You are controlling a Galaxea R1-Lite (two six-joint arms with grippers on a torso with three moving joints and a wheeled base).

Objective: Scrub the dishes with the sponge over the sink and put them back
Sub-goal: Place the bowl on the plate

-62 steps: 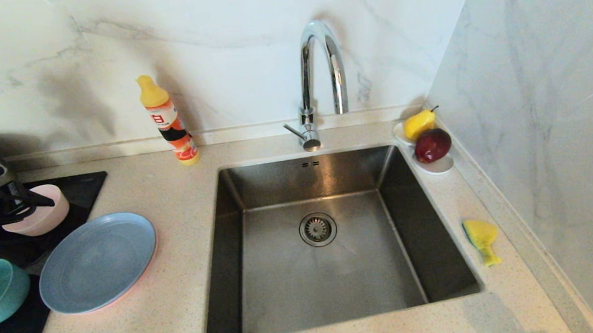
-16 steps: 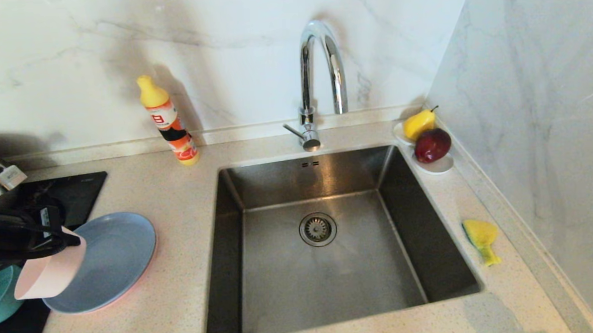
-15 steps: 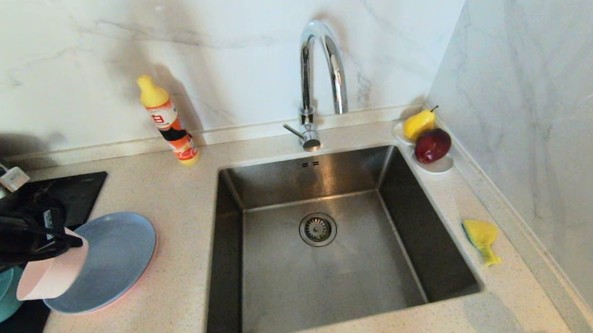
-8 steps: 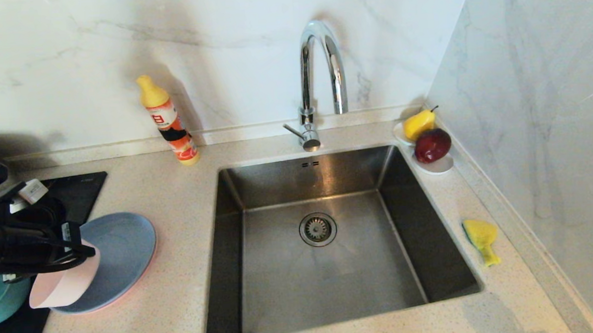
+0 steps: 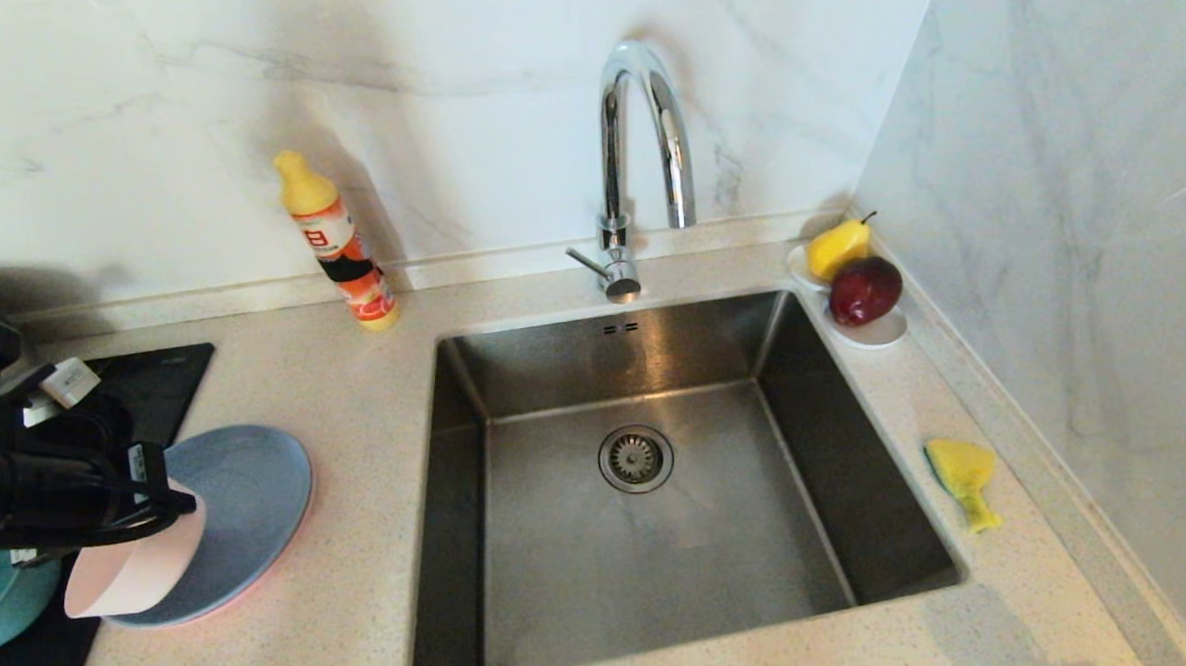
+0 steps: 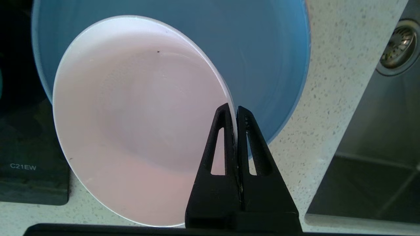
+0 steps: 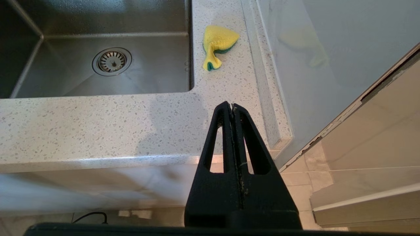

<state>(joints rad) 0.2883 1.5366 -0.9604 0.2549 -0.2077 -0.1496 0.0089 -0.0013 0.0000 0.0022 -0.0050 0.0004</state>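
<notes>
Two bowls, one blue-grey plate [image 5: 225, 509] showing on bench [image 5: 356, 403]. My left gripper [image 6: 233, 113] pinches rim of pale pink bowl [image 6: 137, 124], matte, tilted above plate. Teal bowl [image 5: 4, 599] beside. One yellow sponge [image 7: 217, 44] right of sink [image 5: 662, 530]. My right gripper [image 7: 231, 106] closed, empty.

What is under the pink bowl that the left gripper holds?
The pink bowl, pinched at its rim by the left gripper, hangs tilted above the blue plate. The bowl covers much of the plate. A pink edge shows beneath the plate; the rest is hidden.
</notes>
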